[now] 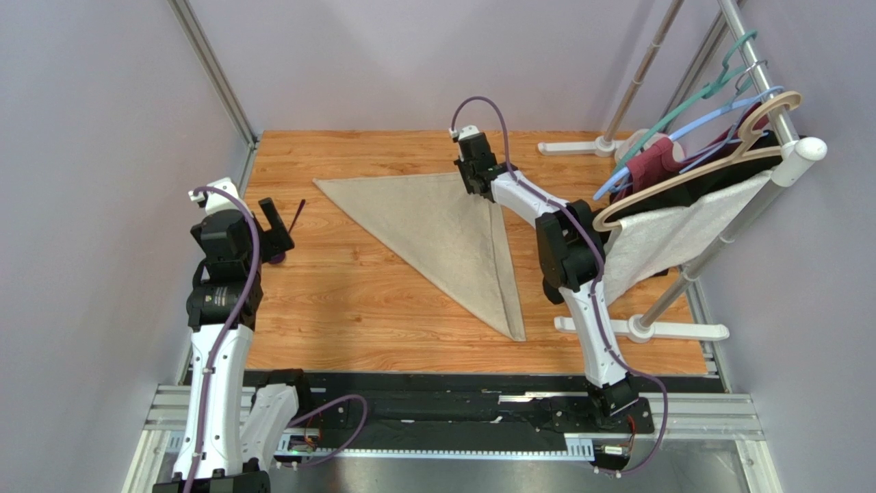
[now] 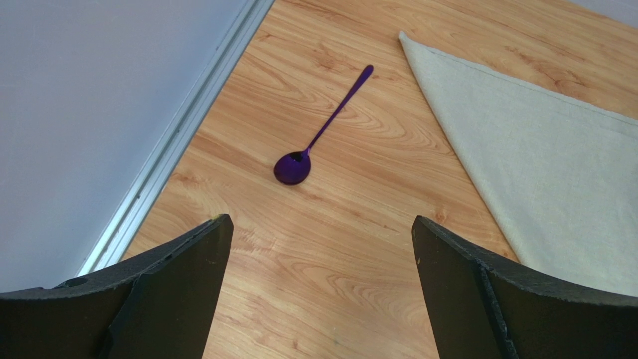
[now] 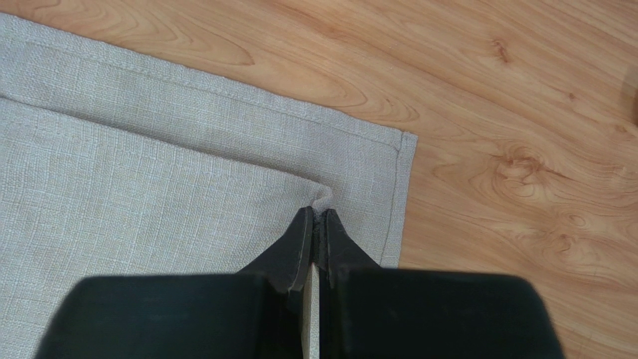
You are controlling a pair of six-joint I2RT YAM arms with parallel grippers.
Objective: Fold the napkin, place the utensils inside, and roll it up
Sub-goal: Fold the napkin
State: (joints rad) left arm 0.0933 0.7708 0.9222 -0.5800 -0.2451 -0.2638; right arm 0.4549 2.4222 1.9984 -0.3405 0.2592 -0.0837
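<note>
1. Nearest, the left gripper [image 2: 320,224] hangs over bare wooden tabletop [image 1: 360,308] at the left edge. Its jaws are spread wide, with nothing between them and nothing touched.
2. Just beyond it lies the purple spoon [image 2: 322,134]. The left wrist view alone shows it whole: bowl towards the gripper, handle slanting away, between the wall rail and the napkin's left point, apart from both. From overhead only the handle and part of the bowl show beside the gripper [image 1: 272,221].
3. The napkin [image 1: 442,231] lies mid-table, folded into a triangle, with one long edge along the far side and one point towards the arm bases. The left wrist view catches only its left wing [image 2: 554,172].
4. At the triangle's far right corner sits the right gripper [image 1: 475,169]. Overhead its tips are hidden by its own body.
5. The right wrist view settles it – the right gripper [image 3: 316,213] has its fingers pressed together on a small pucker of the upper cloth layer [image 3: 150,202]. That layer's corner sits just short of the hemmed lower corner.
6. On the right, a garment rack [image 1: 781,134] holds hangers, a maroon garment [image 1: 653,164] and a white cloth [image 1: 668,236]. The right arm's elbow is close against them.
</note>
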